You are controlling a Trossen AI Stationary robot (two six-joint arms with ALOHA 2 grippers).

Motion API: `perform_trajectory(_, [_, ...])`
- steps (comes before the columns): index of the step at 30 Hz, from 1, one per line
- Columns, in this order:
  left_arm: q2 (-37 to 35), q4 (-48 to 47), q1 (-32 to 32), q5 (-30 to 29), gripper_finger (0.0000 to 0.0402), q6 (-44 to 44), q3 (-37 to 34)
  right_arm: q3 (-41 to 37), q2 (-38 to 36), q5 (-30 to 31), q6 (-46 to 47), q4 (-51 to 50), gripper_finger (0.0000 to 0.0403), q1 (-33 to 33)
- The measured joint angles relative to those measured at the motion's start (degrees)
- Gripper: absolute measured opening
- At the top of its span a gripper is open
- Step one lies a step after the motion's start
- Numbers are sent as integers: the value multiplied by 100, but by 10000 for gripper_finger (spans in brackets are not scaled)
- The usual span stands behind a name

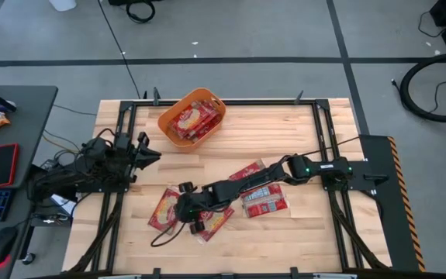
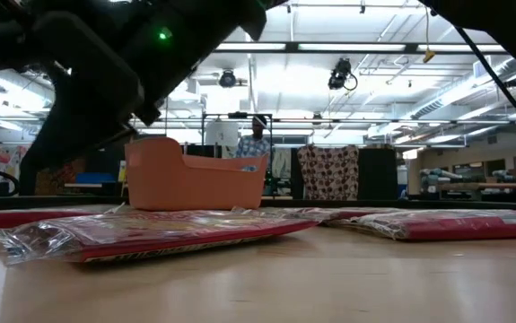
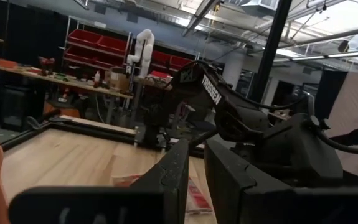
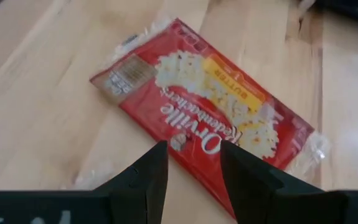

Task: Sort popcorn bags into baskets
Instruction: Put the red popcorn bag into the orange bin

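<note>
An orange basket (image 1: pixel 191 116) stands at the table's far side, left of centre, with several red popcorn bags inside; the low view shows the basket (image 2: pixel 195 184) from the side. Several more bags lie flat on the wood: one (image 1: pixel 163 209) at near left, one (image 1: pixel 216 222) beside it, one (image 1: pixel 265 203) and one (image 1: pixel 250 172) under the right arm. My right gripper (image 1: pixel 178 209) reaches across to the near-left bag (image 4: pixel 210 106); it is open (image 4: pixel 194 158) and hovers above that bag's long edge. My left gripper (image 1: pixel 151 155) waits shut at the table's left edge.
A black cable (image 1: pixel 160 232) loops from the right arm's wrist beside the near-left bag. Black frame rails (image 1: pixel 122 139) run along the table's sides. A side desk at left holds a red phone (image 1: pixel 4 164), keyboard and mouse. A person (image 2: pixel 256 139) stands far behind the table.
</note>
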Motion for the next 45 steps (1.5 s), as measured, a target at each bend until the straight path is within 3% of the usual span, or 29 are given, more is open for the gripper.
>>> perform_trajectory(15, [0,212,-569,-600,57,155,2,186,-18,108,362,-1,151,201])
perform_trajectory(26, [0,261,-613,-652,57,168,4,186,-18,60,310,308,152,290])
perform_trajectory(31, [0,261,-613,-651,57,169,4,186,-18,53,-204,3,152,290])
perform_trajectory(35, [0,242,-613,-651,57,168,9,173,-19,-281,-859,-110,152,292])
perform_trajectory(39, [0,205,-613,-651,57,168,9,-67,-29,-54,-1233,-88,151,271])
perform_trajectory(45, [0,205,-613,-651,57,168,9,-599,-29,-68,-1351,756,151,79])
